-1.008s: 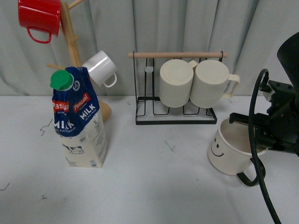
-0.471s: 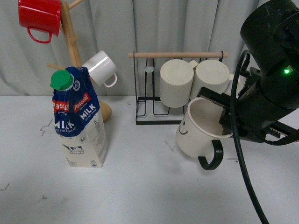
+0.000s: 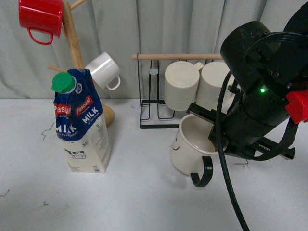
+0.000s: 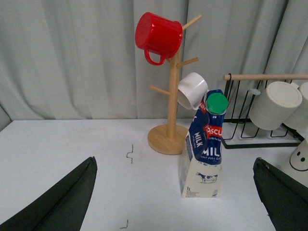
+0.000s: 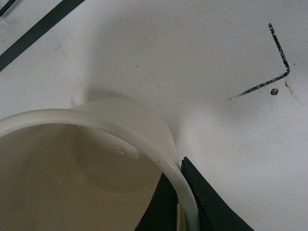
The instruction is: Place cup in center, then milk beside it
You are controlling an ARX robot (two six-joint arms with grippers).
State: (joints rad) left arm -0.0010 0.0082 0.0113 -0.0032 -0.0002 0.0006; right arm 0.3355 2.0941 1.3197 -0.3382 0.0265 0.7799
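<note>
smiley cup [image 3: 186,153]: your right fingers [image 5: 207,207] pinch its rim; moved leftward, now before the mug rack [image 3: 180,91], nearly centre. left fingers [image 4: 62,202] wide, empty.

Front, left wrist share milk [image 3: 83,126] — right wrist hugs cup [image 5: 72,163].

White table [image 3: 144,197]: milk [image 3: 84,126], rack [image 3: 182,125], mug tree [image 3: 73,43]
</note>
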